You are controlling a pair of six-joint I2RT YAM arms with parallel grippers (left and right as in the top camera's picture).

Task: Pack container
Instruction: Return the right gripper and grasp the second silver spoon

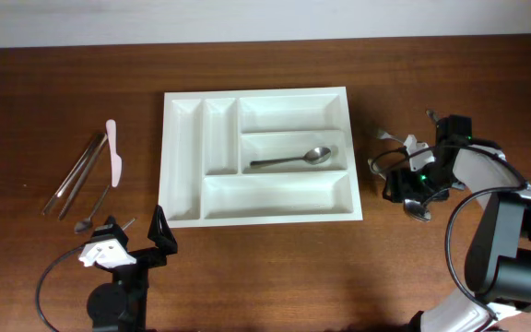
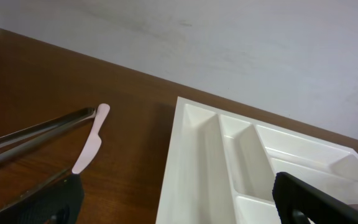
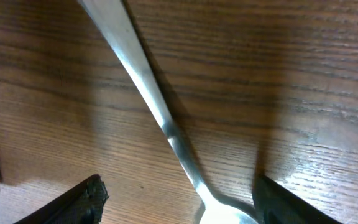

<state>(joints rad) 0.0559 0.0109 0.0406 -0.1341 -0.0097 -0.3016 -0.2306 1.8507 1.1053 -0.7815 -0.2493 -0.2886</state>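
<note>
The container (image 1: 182,166) is a white five-compartment cutlery tray at the table's middle, also in the left wrist view (image 2: 197,168). A metal spoon (image 1: 293,160) lies in its middle long compartment. My right gripper (image 1: 411,184) is open, low over the table right of the tray, its fingers either side of a metal utensil (image 3: 160,118) lying on the wood, not touching it. My left gripper (image 1: 136,242) is open and empty near the front edge, facing the tray's left end.
Left of the tray lie a pink plastic knife (image 1: 113,152), metal chopsticks or tongs (image 1: 76,173) and a small spoon (image 1: 88,218). More metal cutlery (image 1: 387,148) lies by the right gripper. The pink knife (image 2: 91,140) also shows in the left wrist view.
</note>
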